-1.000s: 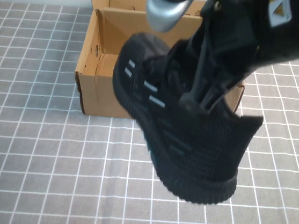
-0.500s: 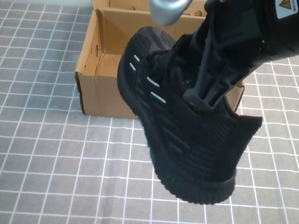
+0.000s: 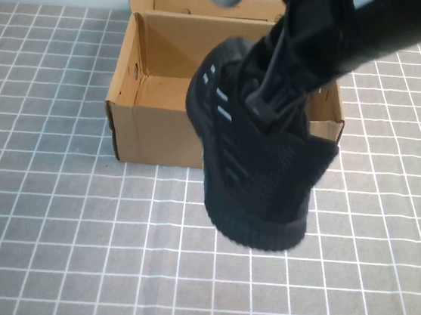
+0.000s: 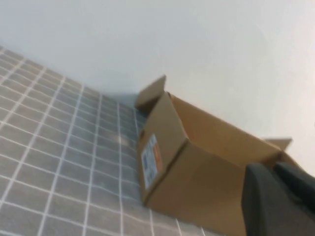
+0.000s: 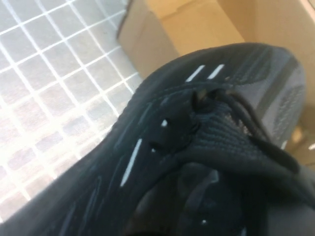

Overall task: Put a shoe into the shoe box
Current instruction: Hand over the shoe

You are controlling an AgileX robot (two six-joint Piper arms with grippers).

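Lab-style test bench, grey grid-lined table cover (image 3: 51,223), plain white wall (image 4: 197,44)

My black mesh shoe (image 3: 258,170) hangs toe-up, tilted over the open brown cardboard shoe box (image 3: 156,132), lid flap raised.

Shoe (image 3: 258,170) aloft over shoe box (image 3: 149,124), heel before its front wall, toe above the inside

grey white-grid table (image 3: 45,207) carries open cardboard box (image 3: 149,131), sitting just below and behind raised right gripper (image 3: 266,103)
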